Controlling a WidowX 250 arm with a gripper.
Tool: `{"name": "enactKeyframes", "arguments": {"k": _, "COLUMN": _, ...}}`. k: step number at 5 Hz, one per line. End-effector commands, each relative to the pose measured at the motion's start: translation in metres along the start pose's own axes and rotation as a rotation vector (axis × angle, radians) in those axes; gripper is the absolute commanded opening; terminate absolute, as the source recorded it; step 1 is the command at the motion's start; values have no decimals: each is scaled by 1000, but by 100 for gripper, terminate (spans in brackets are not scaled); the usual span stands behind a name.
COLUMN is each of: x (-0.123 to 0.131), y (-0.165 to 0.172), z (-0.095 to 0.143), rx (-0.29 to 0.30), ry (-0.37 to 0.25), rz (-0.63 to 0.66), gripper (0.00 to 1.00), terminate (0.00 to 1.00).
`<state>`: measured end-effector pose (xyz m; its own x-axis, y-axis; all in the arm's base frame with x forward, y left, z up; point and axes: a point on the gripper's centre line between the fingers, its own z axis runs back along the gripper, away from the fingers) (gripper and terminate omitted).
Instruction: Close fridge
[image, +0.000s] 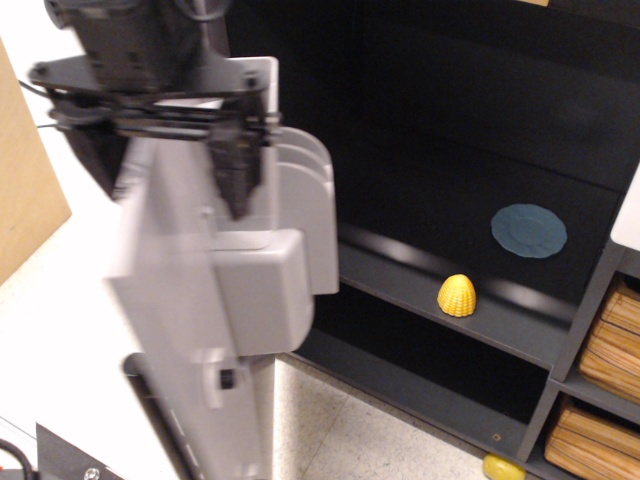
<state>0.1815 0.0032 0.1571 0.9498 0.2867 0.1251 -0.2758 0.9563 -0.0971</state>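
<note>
Fridge (470, 150): tall cabinet, black interior, filling the centre and right of the frame; door open. Dark grey shelf (420, 275) crosses the middle right.

Door (190, 330): light grey, left of frame, seen nearly edge-on and motion-blurred; moulded bins (295, 225) on its inner face point toward the cabinet. A wide gap lies between door and cabinet.

Pincer (165, 150): black, upper left of frame, at the door's top edge, one finger each side of the panel. Blur hides whether it pinches the panel or only brackets it; cannot tell.

Contents: yellow corn-shaped toy (457, 295) on the shelf, near its front edge; blue-grey plate (528, 230) lying flat on the shelf, right of centre. A second yellow piece (503, 466) lies on the floor at the lower right.

Adjacent: shelf unit with tan woven baskets (610, 350), right edge of frame.

Hazards, as judged:
- Fingers slipping off the top edge mid-swing, since the hold is high and narrow; the door would stop short.
- Door bins striking the corn toy, should it sit too far forward, leaving the door ajar.
- Fast swing rebounding from the frame.
- Pincer caught between door and cabinet top if not lifted clear.

Markings: no brand, label or writing legible.
</note>
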Motion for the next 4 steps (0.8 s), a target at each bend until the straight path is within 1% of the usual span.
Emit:
{"name": "enactKeyframes", "arguments": {"k": 1, "x": 23, "y": -75, "z": -5, "rx": -52, "ry": -19, "rz": 38, "gripper": 100, "terminate": 0}}
{"name": "enactKeyframes", "arguments": {"k": 2, "x": 42, "y": -116, "z": -12, "rx": -58, "ry": -16, "rz": 61, "gripper": 100, "terminate": 0}}
{"name": "enactKeyframes", "arguments": {"k": 3, "x": 60, "y": -140, "z": -9, "rx": -93, "ry": -18, "rz": 41, "gripper": 100, "terminate": 0}}
{"name": "enactKeyframes", "arguments": {"k": 4, "x": 58, "y": -146, "z": 15, "rx": -182, "ry": -58, "rz": -26, "gripper": 100, "terminate": 0}}
